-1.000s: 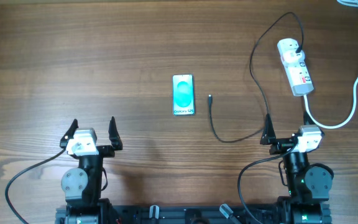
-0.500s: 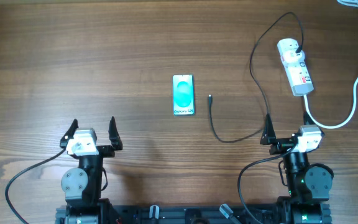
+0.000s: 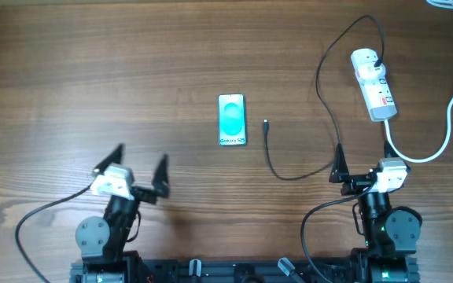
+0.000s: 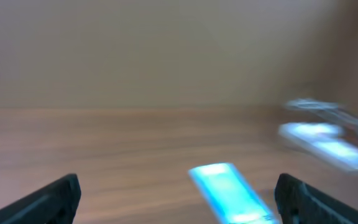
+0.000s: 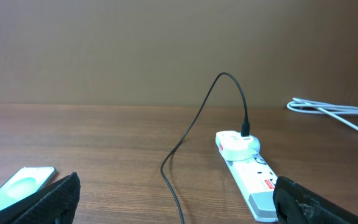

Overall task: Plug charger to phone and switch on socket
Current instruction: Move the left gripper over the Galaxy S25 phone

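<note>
Phone [image 3: 232, 119] lies flat near the middle of the wooden table [image 3: 93, 63], teal screen up, with its white strip at the end nearer the arms. The small tip of the charger cable [image 3: 319, 82] rests just to the right of the phone, close to it but not touching. From there the thin black line curves toward the right arm, passes just beside one finger of the right gripper [image 3: 362, 153], then climbs in a tall loop and comes down to a black plug seated in the far end of the power strip [image 3: 373, 94]. The power strip sits at the right side of the table, well apart from the phone, and its thick white cord [image 3: 447, 118] sweeps around its near end and off the far right corner. Red marks show on its top, though the switch position cannot be made out. The left gripper [image 3: 142, 153] hangs over bare wood, nearer the arms and left of the phone, its fingers spread wide with nothing between them; its wrist view is blurred. The right gripper hovers nearer than the power strip, fingers likewise spread wide and holding nothing.
</note>
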Action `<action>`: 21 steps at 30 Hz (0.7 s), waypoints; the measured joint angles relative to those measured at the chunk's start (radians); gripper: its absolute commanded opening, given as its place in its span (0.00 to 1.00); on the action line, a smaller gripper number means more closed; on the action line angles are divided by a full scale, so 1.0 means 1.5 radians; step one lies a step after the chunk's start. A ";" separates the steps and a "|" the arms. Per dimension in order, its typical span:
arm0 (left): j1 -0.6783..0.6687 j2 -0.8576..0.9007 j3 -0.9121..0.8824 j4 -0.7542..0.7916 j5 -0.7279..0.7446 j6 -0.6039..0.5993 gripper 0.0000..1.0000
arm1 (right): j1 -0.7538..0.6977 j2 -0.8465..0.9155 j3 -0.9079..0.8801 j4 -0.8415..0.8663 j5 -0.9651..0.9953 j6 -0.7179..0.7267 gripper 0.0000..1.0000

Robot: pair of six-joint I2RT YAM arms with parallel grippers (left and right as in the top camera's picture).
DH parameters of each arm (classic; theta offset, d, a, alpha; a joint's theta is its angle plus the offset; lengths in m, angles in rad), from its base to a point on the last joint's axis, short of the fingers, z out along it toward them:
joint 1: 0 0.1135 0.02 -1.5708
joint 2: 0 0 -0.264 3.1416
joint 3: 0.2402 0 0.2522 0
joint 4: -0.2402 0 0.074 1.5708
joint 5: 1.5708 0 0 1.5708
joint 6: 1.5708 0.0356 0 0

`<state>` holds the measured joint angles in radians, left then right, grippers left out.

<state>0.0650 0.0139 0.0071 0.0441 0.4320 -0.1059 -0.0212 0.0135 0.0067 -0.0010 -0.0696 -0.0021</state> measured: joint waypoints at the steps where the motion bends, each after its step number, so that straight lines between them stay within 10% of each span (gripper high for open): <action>1: 0.000 0.000 0.000 0.017 0.066 -0.024 1.00 | 0.000 0.000 0.000 0.000 0.000 0.000 1.00; 6: 0.000 0.000 -0.001 0.072 0.269 -0.120 1.00 | 0.000 0.000 0.000 0.000 0.000 0.000 1.00; 13: 0.000 -0.001 0.026 0.456 0.278 -0.264 1.00 | 0.000 0.000 0.000 0.000 0.000 0.000 1.00; 18: 0.000 0.050 0.232 0.364 0.217 -0.241 1.00 | 0.000 0.000 0.000 0.000 0.000 0.000 1.00; 21: 0.000 0.133 0.427 0.064 0.210 -0.210 1.00 | 0.000 0.000 0.000 0.000 0.000 0.000 1.00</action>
<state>0.0650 0.2134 0.6476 0.1402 0.7467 -0.4213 -0.0212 0.0135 0.0063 -0.0013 -0.0696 -0.0025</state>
